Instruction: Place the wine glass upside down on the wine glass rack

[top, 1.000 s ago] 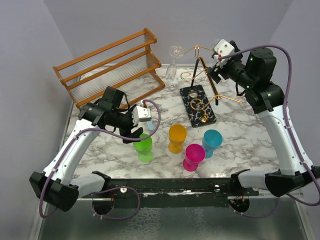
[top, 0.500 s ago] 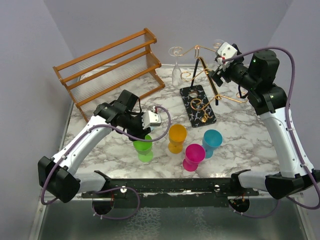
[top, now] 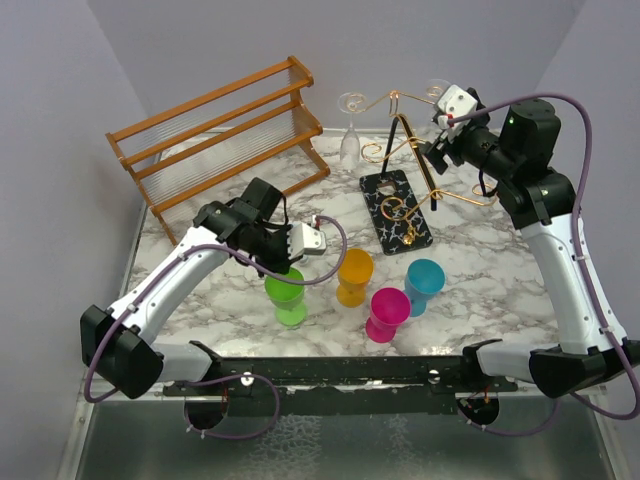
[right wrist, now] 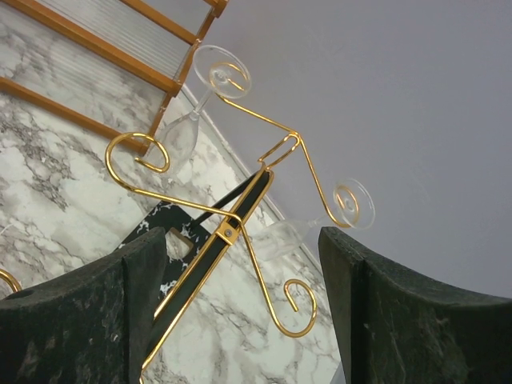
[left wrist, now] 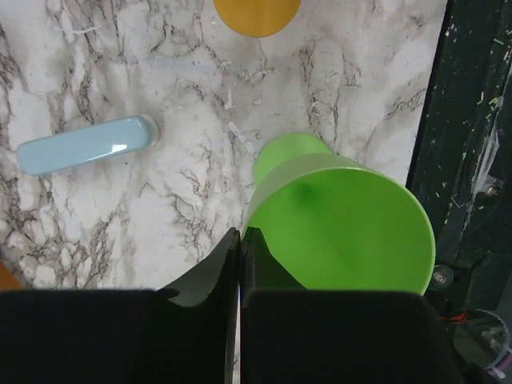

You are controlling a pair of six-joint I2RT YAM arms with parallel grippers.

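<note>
Across the marble tabletop [top: 500,260], made out the glassware only faintly; found a clear wine glass [right wrist: 276,238] hanging foot-up from a gold arm of the wine glass rack [top: 396,208], nearly lost against the grey wall; found a second wine glass [right wrist: 186,126] hanging likewise before the wooden shelf rack [top: 220,130].

Saw the right gripper [right wrist: 242,234] spread wide, holding nothing, and the left gripper [left wrist: 240,236] pinched together on the rim of the green cup [left wrist: 344,216].

Could not identify a pale blue oblong [left wrist: 84,144]; saw the orange cup [left wrist: 256,10] cut off at the edge; noted a pink cup [top: 388,305] and blue cup [top: 425,278] alongside.
</note>
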